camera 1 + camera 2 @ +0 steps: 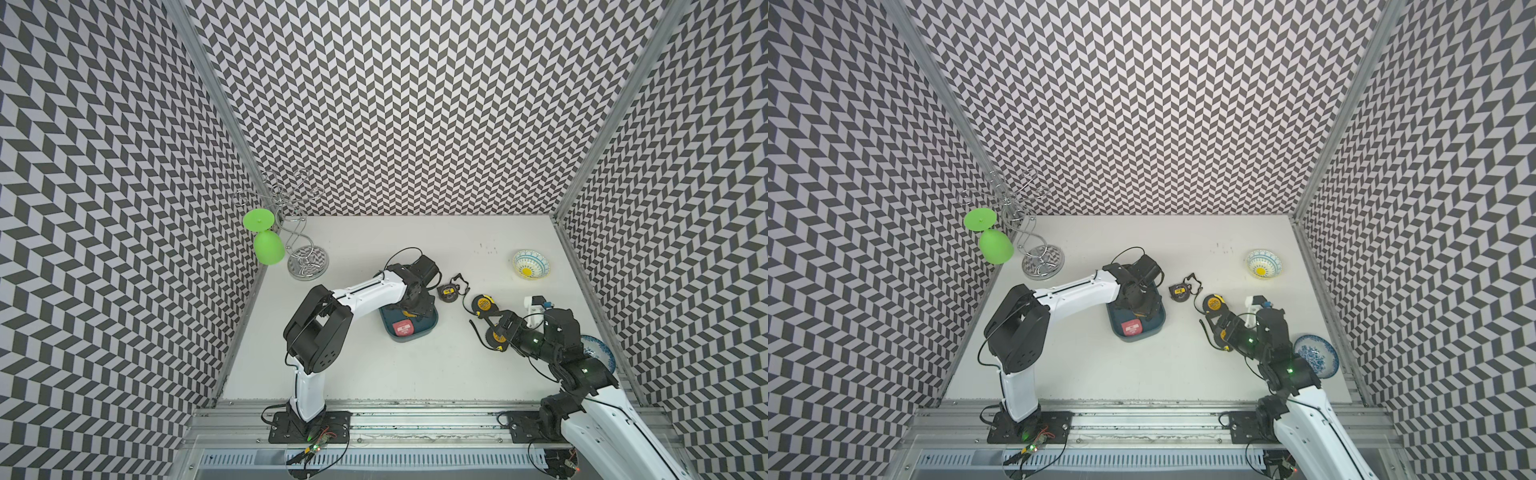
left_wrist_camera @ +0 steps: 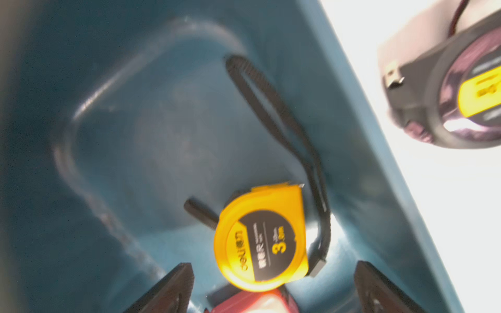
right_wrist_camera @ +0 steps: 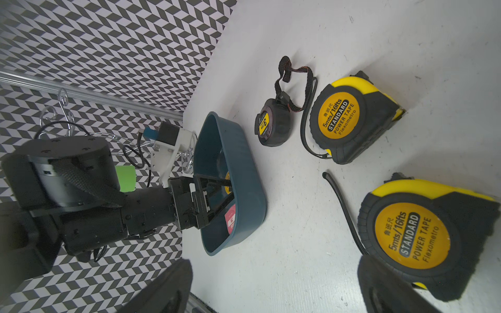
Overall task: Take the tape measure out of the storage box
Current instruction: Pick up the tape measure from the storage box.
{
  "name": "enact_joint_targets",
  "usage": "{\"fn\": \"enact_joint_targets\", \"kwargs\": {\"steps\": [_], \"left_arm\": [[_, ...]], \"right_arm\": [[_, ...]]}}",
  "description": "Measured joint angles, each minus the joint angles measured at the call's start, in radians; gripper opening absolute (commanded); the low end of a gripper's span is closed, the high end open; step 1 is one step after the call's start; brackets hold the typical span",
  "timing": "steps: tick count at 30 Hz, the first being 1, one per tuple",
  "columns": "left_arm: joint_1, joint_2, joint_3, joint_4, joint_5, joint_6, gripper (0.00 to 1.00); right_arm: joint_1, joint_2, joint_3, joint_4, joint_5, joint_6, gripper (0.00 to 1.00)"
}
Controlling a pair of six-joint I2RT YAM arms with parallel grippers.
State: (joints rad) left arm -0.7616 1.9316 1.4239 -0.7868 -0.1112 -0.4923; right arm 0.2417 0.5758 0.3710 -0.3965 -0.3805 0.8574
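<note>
- While the left hand (image 2: 273, 275) hangs inside the storage box (image 2: 162, 135), its jaws stand wide apart, gripping nothing.
- Yellow tape measure (image 2: 260, 238) lies on the box floor between those jaws, touching neither; a red tape measure (image 1: 404, 328) lies just beside it.
- Right hand (image 3: 273, 268) gapes empty over the bench (image 1: 415, 374), near a black-and-yellow tape measure (image 3: 412, 238).

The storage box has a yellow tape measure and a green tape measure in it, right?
No, the second one is red, not green. A top view shows the red tape measure in the storage box, and the left wrist view shows the yellow tape measure beside it.
</note>
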Motion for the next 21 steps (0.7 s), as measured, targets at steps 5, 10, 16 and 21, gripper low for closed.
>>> {"fn": "enact_joint_targets", "kwargs": {"steps": [5,10,16,21], "left_arm": [[0.012,0.053,0.037,-0.003,0.000,0.014,0.95],[0.026,0.097,0.044,-0.012,0.000,0.029,0.93],[0.035,0.104,0.044,-0.013,0.000,0.031,0.88],[0.038,0.104,0.045,-0.013,0.000,0.037,0.74]], "right_arm": [[0.000,0.007,0.000,0.000,-0.002,0.000,1.00],[0.000,0.013,0.000,0.001,-0.002,0.001,1.00],[0.000,0.020,0.000,0.013,-0.002,0.004,1.00],[0.000,0.029,0.000,0.029,-0.002,0.004,0.99]]}}
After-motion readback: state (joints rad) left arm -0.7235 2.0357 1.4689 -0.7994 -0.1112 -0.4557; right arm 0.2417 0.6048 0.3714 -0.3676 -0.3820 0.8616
